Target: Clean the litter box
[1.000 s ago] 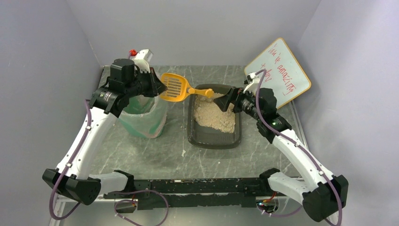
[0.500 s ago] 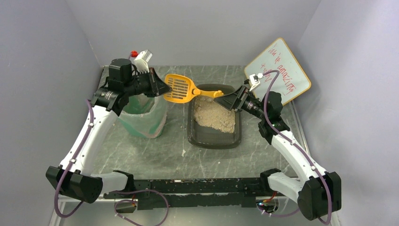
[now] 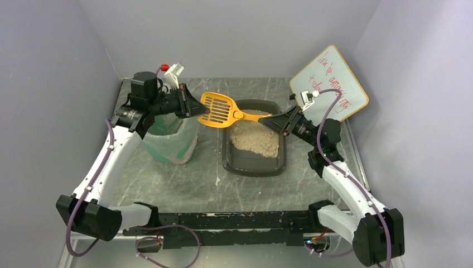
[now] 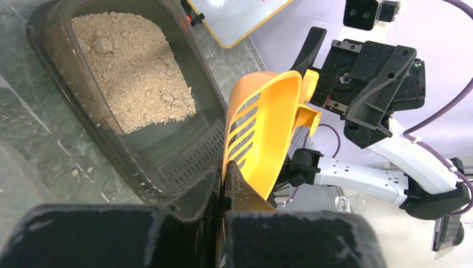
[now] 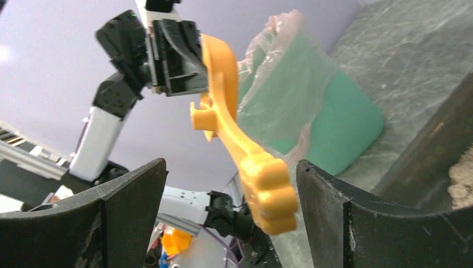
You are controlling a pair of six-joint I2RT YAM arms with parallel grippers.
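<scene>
The litter box (image 3: 245, 165) is a dark grey tray in the middle of the table, with beige litter (image 3: 254, 137) heaped in its far half. An orange slotted scoop (image 3: 218, 109) hangs in the air over the box's far left corner. My left gripper (image 3: 202, 110) is shut on the front rim of the scoop's blade (image 4: 262, 128), which lies roughly flat. My right gripper (image 5: 231, 173) is open around the knobbed end of the scoop's handle (image 5: 268, 190); the end lies nearer the right finger, with gaps on both sides.
A green bin (image 3: 167, 139) with a clear bag liner stands left of the litter box, under my left arm. A whiteboard (image 3: 332, 84) with red writing leans at the back right. Litter crumbs (image 3: 217, 181) lie on the table near the box.
The left arm has carried the scoop to the right, over the box's corner. The right gripper has risen a little, keeping the handle end between its fingers, which have narrowed slightly.
</scene>
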